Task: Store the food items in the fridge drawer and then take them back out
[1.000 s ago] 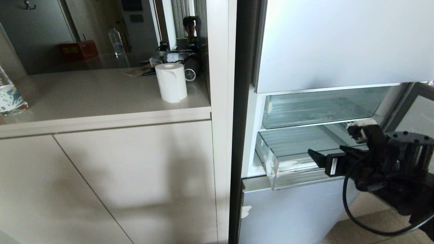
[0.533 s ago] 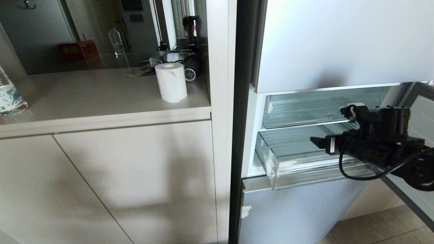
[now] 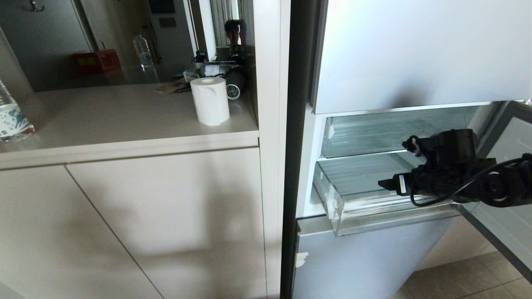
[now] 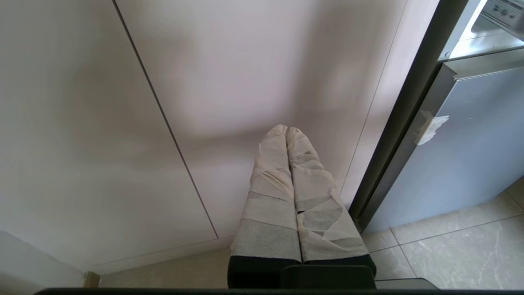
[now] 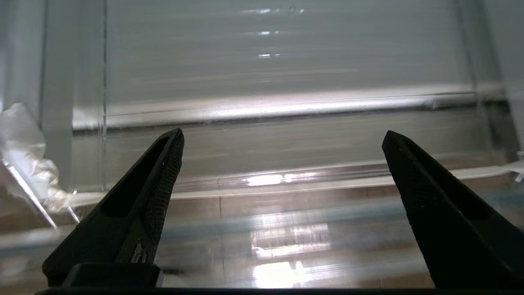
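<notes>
The fridge drawer (image 3: 374, 218) is the lower clear tray, pulled partly out of the open fridge. Its ribbed base and thick front lip show. My right gripper (image 3: 386, 184) reaches in level from the right, just above the drawer's right half, and is open. In the right wrist view the right gripper (image 5: 283, 135) has its black fingers (image 5: 163, 172) wide apart with nothing between them, and the clear drawer (image 5: 286, 180) lies below. The food items are out of view. My left gripper (image 4: 286, 130), wrapped in pale tape, is shut and empty, parked low by the cabinet fronts.
A second clear drawer (image 3: 395, 133) sits right above. Glossy fridge door fronts stand above (image 3: 415, 54) and below (image 3: 365, 261), and the open door (image 3: 513, 166) is close behind my right arm. On the counter (image 3: 124, 120) stand a paper roll (image 3: 210, 101) and a bottle (image 3: 10, 118).
My right arm has risen and levelled out, and its wrist has swung up and toward the fridge. The fingertips stay over the lower drawer. The left arm has not moved.
</notes>
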